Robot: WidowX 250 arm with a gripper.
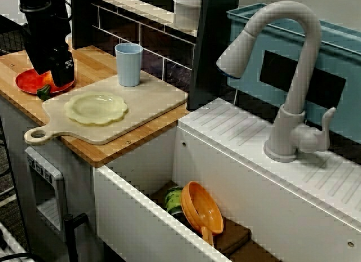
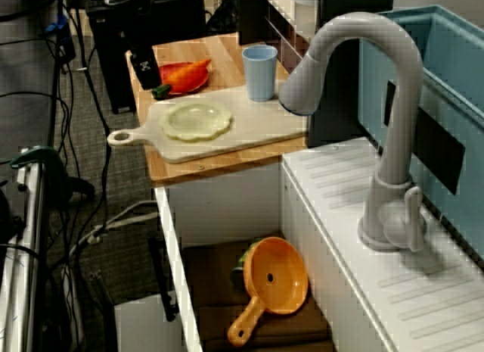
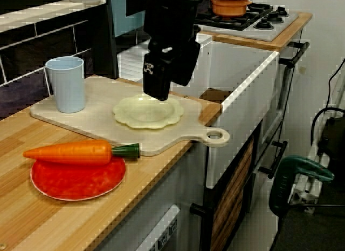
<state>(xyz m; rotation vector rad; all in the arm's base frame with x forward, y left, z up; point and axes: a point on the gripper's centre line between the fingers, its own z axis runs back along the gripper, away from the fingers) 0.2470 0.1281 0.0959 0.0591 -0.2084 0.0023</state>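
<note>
My black gripper [image 3: 157,92] hangs above the wooden counter, fingers pointing down with nothing seen in them. Whether the fingers are apart is not visible. An orange carrot [image 3: 70,151] with a green stem lies across a red plate [image 3: 75,181]. In the front view the gripper [image 1: 59,81] overlaps the plate [image 1: 25,81] and hides most of the carrot [image 1: 42,79]. In the high view it [image 2: 147,76] stands just left of the carrot [image 2: 185,72]. Just beside them, a pale yellow scalloped plate [image 3: 148,112] rests on a cutting board [image 3: 86,121].
A light blue cup [image 1: 129,63] stands at the back of the cutting board [image 1: 152,96]. To the right, a grey faucet [image 1: 293,76] rises over the sink, which holds an orange strainer [image 1: 202,208] and a green item [image 1: 174,201]. An orange pot [image 3: 232,4] sits on the stove.
</note>
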